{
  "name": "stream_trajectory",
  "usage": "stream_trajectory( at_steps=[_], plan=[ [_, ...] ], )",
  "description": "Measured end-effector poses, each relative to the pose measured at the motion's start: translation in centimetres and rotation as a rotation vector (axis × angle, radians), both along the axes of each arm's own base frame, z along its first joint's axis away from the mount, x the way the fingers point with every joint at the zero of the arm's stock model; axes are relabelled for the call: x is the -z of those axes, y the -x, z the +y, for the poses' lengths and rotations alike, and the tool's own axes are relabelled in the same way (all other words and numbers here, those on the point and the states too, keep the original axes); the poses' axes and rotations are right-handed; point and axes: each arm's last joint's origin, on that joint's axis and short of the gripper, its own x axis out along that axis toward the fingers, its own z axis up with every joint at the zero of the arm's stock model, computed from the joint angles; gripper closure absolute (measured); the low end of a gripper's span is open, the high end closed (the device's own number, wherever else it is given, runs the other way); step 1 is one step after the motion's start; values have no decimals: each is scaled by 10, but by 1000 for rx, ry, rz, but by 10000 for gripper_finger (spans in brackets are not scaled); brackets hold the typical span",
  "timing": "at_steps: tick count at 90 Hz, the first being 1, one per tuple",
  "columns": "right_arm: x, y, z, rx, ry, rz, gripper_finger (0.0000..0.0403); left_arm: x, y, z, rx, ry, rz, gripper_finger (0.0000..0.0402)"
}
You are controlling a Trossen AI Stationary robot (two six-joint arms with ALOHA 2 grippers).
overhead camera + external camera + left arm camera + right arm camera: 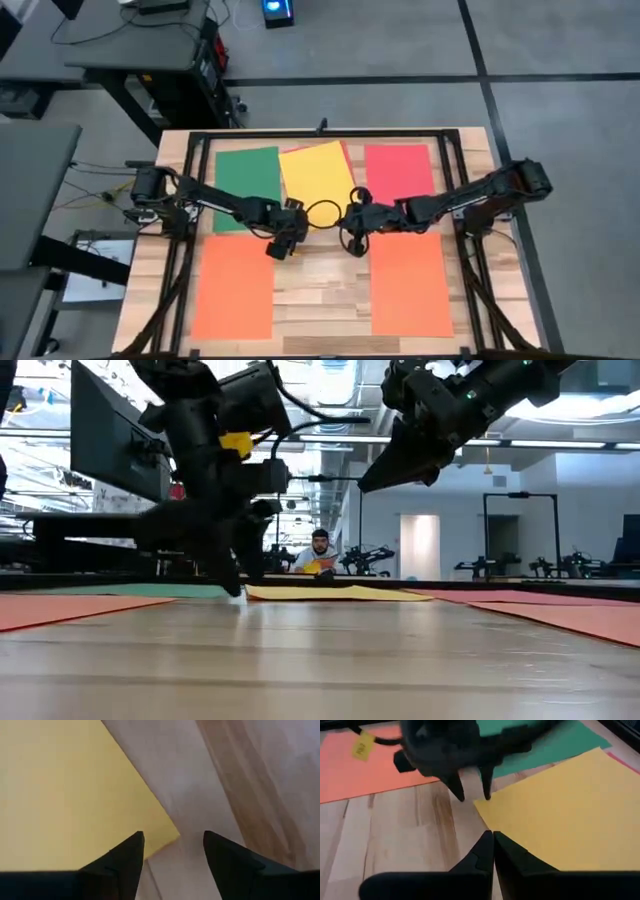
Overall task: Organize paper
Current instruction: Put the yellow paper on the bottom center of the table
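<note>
Several sheets of paper lie flat on the wooden table. A green sheet (248, 185), a tilted yellow sheet (318, 172) and a red sheet (398, 170) are at the far side. The yellow one lies on a pink-red sheet (625, 762). Two orange sheets (233, 285) (410, 285) are at the near side. My left gripper (174, 851) is open and low, straddling the yellow sheet's near corner (167, 834). My right gripper (493, 837) is shut and raised above the table (400, 460), just right of that corner. My left gripper points down at the yellow sheet's near corner (479, 806). One fingertip (131, 847) stands over the sheet, the other (217, 845) over bare wood. The tips reach table height (237, 592), but I cannot tell whether they touch the paper.
A black frame (330, 133) runs along the table's far edge and sides. Bare wood (320, 280) shows between the two orange sheets. A person (320, 552) sits in the room beyond the table.
</note>
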Motion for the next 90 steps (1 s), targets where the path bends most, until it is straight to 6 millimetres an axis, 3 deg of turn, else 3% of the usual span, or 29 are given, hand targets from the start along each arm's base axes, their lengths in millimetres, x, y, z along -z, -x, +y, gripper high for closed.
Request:
stream_trajectory(
  at_steps=[90],
  plan=[
    [1, 0, 0, 0, -1, 6, 403, -4, -5, 5, -87, -144, -76, 212]
  ],
)
